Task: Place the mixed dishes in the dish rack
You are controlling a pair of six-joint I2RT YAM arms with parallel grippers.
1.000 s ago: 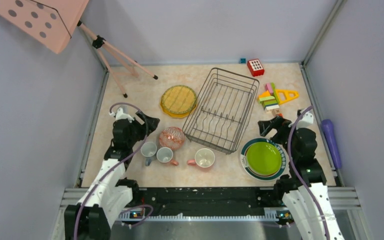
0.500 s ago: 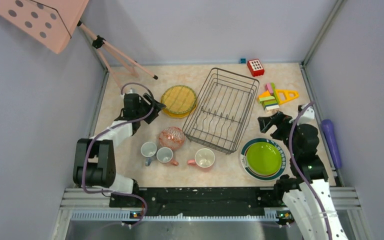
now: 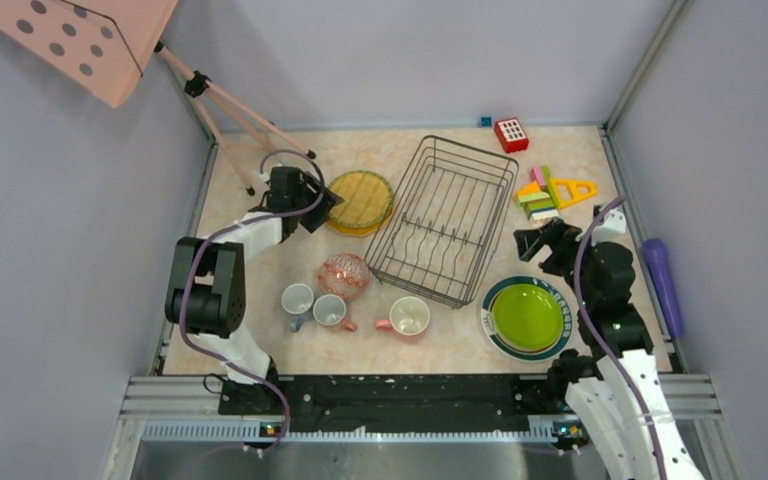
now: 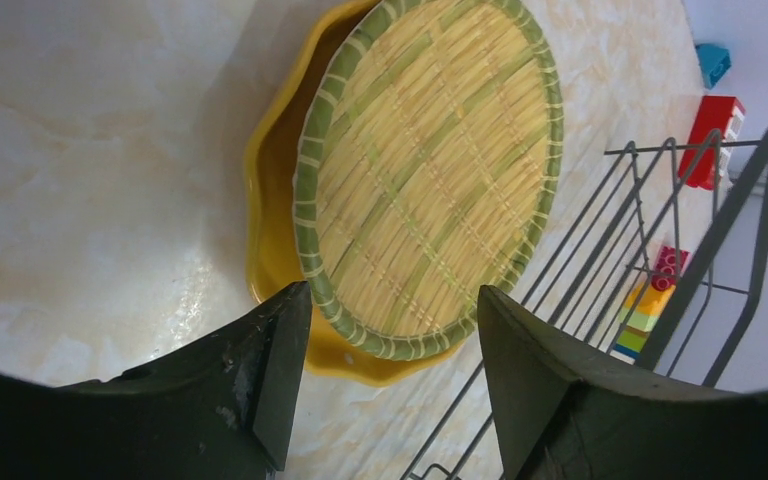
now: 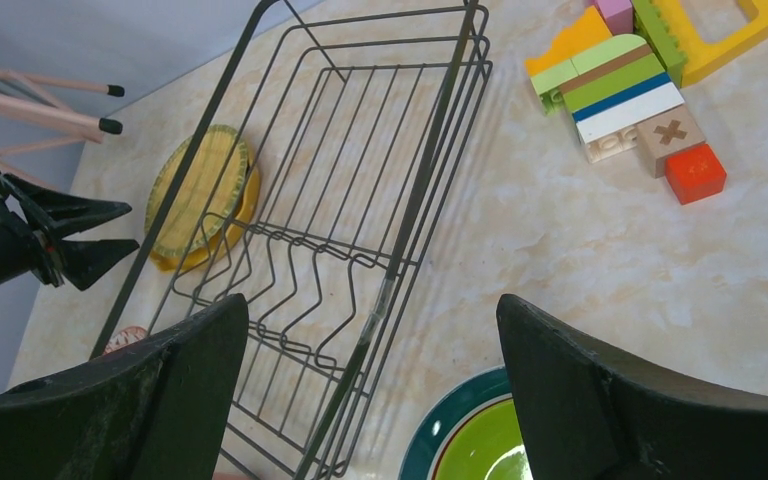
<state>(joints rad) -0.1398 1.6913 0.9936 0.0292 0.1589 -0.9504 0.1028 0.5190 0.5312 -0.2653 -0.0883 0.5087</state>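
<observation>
The yellow ribbed plate [image 3: 358, 202] lies left of the dish rack [image 3: 445, 218] with a woven green-yellow mat [image 4: 430, 170] on it. My left gripper [image 3: 323, 201] is open at the plate's left rim; in the left wrist view [image 4: 392, 300] its jaws straddle the near rim of the plate [image 4: 270, 200]. The lime-green plate [image 3: 527, 317] lies on the white plate with the dark green rim [image 3: 489, 300]. My right gripper [image 3: 532, 243] is open and empty above the gap between the rack [image 5: 360, 200] and those plates. The patterned bowl [image 3: 344, 275], a grey mug [image 3: 297, 299] and two pink mugs [image 3: 331, 310] [image 3: 409, 316] stand near the rack's front.
Toy blocks [image 3: 550, 192] and a red block [image 3: 511, 133] lie behind the right gripper. A purple cylinder [image 3: 662, 280] lies along the right wall. Pink tripod legs [image 3: 245, 125] reach onto the table at the back left.
My left arm has stretched forward and to the right, from beside the mugs up to the yellow plate's rim. My right gripper has shifted only slightly.
</observation>
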